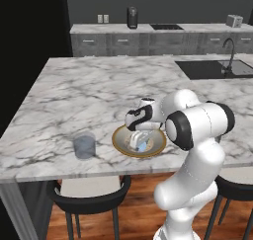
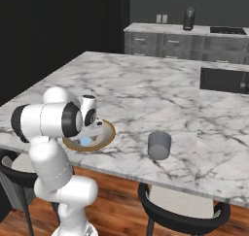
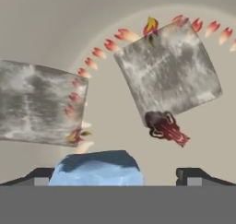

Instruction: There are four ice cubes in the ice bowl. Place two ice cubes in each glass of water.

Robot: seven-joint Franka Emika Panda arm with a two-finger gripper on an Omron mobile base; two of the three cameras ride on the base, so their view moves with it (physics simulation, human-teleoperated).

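Observation:
The ice bowl (image 1: 118, 144) (image 2: 110, 132), gold-rimmed, sits near the front edge of the marble island. My gripper (image 1: 140, 141) (image 2: 90, 133) (image 3: 115, 177) is lowered into it, jaws wide open. In the hand view two grey ice cubes (image 3: 168, 73) (image 3: 39, 105) lie on the bowl floor ahead. A pale blue cube (image 3: 97, 168) sits low between my fingertips (image 3: 198, 174), not clamped. One glass of water (image 1: 84, 145) stands left of the bowl. A second glass (image 2: 159, 145) stands to the bowl's right.
The island's front edge runs just below the bowl, with black stools (image 1: 89, 192) (image 2: 180, 210) tucked under it. A sink (image 1: 217, 68) is set into the far right of the island. My own arm (image 1: 197, 130) hides the area right of the bowl.

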